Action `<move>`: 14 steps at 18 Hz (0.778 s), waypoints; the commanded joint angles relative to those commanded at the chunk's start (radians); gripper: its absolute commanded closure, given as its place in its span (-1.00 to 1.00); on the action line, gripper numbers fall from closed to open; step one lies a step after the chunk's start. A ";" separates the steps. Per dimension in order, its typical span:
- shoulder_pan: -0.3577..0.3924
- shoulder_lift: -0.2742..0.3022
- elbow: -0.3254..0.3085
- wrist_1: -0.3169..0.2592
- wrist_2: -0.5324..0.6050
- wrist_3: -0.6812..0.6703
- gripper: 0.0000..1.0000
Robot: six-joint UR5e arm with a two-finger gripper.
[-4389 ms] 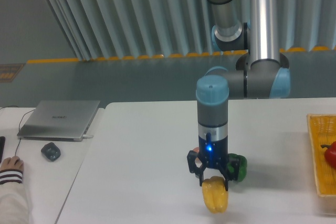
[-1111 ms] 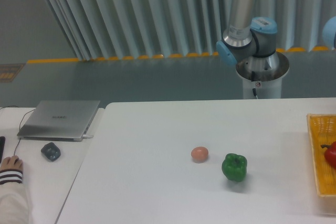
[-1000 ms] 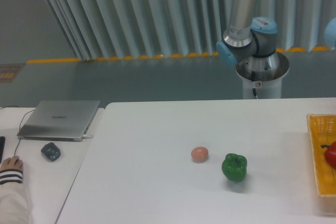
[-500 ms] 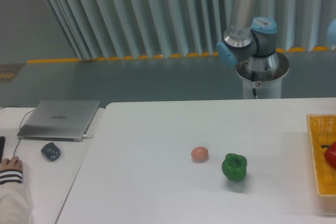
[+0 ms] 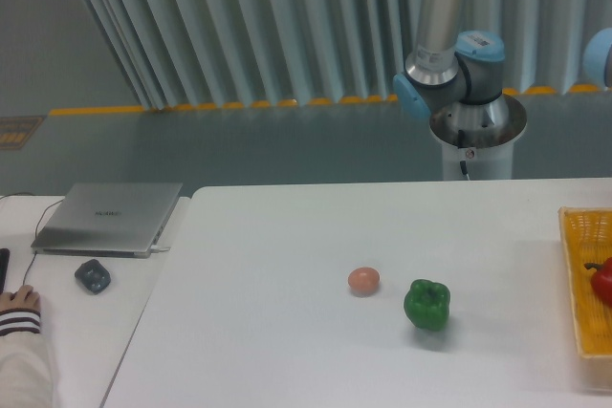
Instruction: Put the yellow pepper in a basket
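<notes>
The yellow pepper is out of view. The basket (image 5: 581,274) of yellow-orange mesh shows only its left part at the right edge of the table, with a red pepper (image 5: 602,281) lying in it. My gripper is out of view; only the arm's base and lower joints (image 5: 449,54) show behind the table, and a blue joint (image 5: 601,54) peeks in at the right edge.
A green pepper (image 5: 426,304) and a small orange-pink round fruit (image 5: 363,280) sit mid-table. On the left side table are a closed laptop (image 5: 108,217), a dark mouse (image 5: 93,275) and a person's hand (image 5: 19,301). The white table (image 5: 268,332) ends at its left edge near x 200.
Earlier the gripper hung over the table holding the yellow pepper; both have since left the view. In the last second only the blue joint at the right edge shifted slightly.
</notes>
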 joint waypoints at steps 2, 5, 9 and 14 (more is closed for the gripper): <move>-0.029 0.000 0.002 0.000 0.000 -0.063 -1.00; -0.084 0.003 0.002 0.002 0.002 -0.140 -1.00; -0.163 0.014 -0.002 0.000 0.018 -0.211 -1.00; -0.163 0.021 -0.003 -0.012 0.006 -0.229 -1.00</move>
